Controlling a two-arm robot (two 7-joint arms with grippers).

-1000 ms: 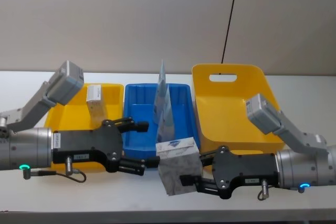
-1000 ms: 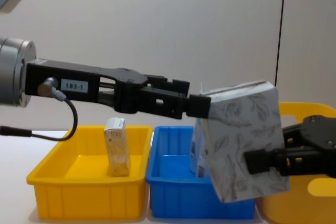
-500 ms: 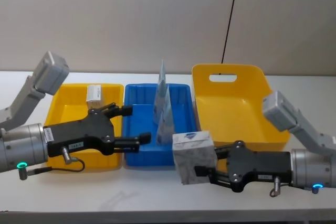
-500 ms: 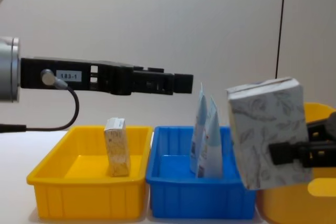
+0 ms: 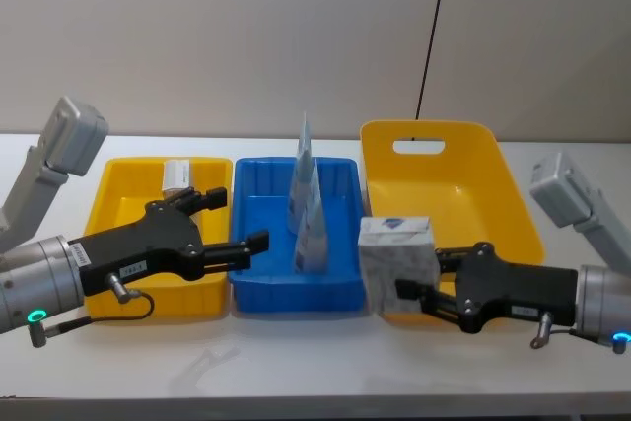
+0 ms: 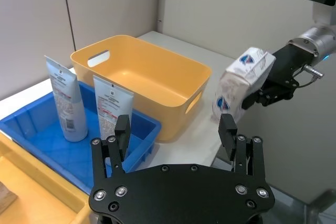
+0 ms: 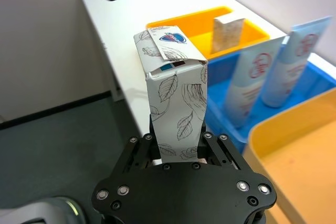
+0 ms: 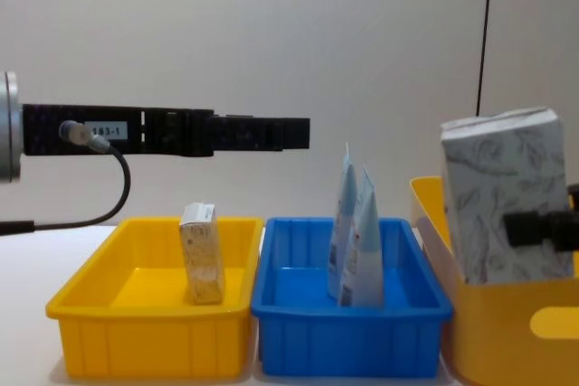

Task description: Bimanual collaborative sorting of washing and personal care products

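Since my right claw (image 5: 409, 288), gripping the box (image 5: 396, 248), has swung to the bin's (image 5: 493, 160) edge, my open left claw (image 5: 242, 217) withdraws; a drop seems next.

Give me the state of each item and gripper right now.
left gripper: open, empty, above the trays.
right gripper: shut on leaf-print box.
leaf-print box: roughly upright, held off the table.
beige pack: standing in yellow tray.
pale-blue pouches: standing in blue tray.
yellow basket: empty.
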